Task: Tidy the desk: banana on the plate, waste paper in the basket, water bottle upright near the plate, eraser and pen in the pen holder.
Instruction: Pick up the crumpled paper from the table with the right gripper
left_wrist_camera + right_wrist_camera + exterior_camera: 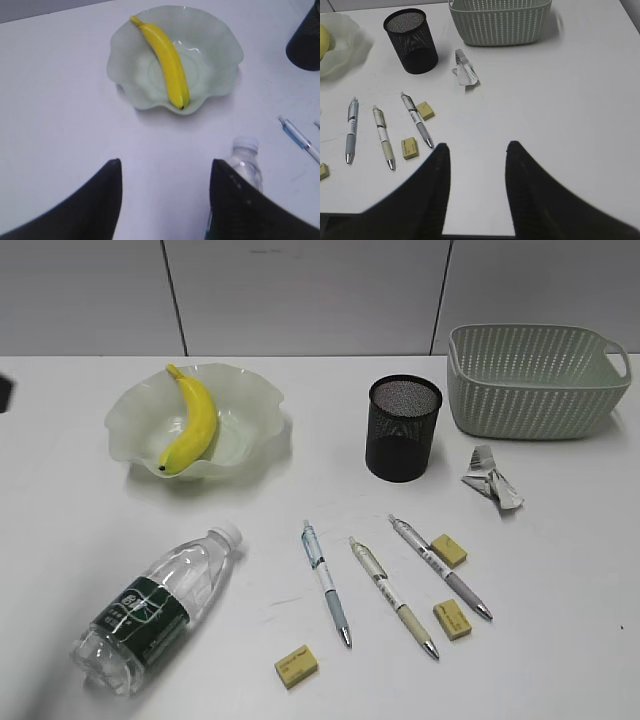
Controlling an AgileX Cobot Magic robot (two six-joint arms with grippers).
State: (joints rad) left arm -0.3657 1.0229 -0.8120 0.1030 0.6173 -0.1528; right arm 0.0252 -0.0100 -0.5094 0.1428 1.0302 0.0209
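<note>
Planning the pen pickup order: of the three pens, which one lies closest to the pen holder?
The rightmost pen, grey-barrelled, lying between two erasers. Its top end points toward the pen holder and sits nearer it than the blue pen or the cream middle one.

We count one banana [192, 420], one plate [135, 405], one bottle [155, 610], one pen holder [403, 428], one basket [535, 380], one paper wad [492, 480], three pens [326, 582] and three erasers [296, 665].

No lettering could be read anywhere, dark green label with a pale round emblem on the clear plastic water bottle [155, 608] too blurred to make out, small yellow rectangular erasers [296, 665] bore faint illegible marks
</note>
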